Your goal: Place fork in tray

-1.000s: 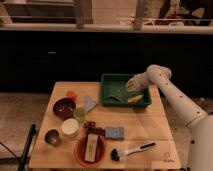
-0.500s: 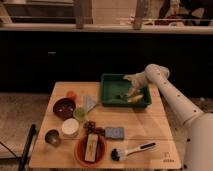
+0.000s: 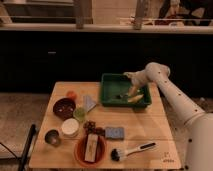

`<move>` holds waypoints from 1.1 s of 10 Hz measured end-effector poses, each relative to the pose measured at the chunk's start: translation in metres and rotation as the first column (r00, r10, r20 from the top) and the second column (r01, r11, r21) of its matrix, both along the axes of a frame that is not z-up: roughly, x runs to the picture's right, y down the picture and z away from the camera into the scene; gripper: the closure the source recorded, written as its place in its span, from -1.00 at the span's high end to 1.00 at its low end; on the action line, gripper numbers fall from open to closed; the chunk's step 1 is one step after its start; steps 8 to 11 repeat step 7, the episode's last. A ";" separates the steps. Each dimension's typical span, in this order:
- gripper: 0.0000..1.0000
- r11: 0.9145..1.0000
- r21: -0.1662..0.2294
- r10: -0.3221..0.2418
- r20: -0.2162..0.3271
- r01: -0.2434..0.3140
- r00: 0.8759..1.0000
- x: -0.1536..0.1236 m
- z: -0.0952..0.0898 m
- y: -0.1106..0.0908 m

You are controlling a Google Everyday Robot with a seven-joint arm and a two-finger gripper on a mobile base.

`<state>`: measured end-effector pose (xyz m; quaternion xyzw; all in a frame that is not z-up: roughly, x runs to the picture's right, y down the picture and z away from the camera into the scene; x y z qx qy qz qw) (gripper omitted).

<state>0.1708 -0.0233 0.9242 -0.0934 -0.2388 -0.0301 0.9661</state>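
Note:
The dark-green tray [image 3: 107, 90] stands at the back right of the wooden table. My gripper [image 3: 132, 85] reaches in from the right and hangs over the tray's right half, well above its floor. A small thin dark thing [image 3: 119, 95] lies on the tray floor left of the gripper; it looks like the fork, apart from the gripper. A yellowish object [image 3: 135, 98] lies in the tray's front right corner, below the gripper.
On the table are a blue sponge [image 3: 115, 132], a white-handled brush [image 3: 134, 150], an orange plate [image 3: 80, 152] holding a bar, a dark bowl [image 3: 64, 107], a white cup [image 3: 70, 127], a green cup [image 3: 79, 114], a metal cup [image 3: 52, 137] and an orange fruit [image 3: 71, 94].
The gripper has shifted slightly left and up over the tray. The small dark thing now shows on the tray floor apart from it.

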 end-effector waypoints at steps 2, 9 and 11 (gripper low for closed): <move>0.60 1.000 -0.006 0.001 -0.016 -0.001 1.000 0.006 -0.005 -0.002; 0.60 1.000 -0.017 -0.015 -0.049 0.014 0.999 0.006 -0.017 -0.011; 0.60 1.000 -0.017 -0.015 -0.049 0.014 0.999 0.006 -0.017 -0.011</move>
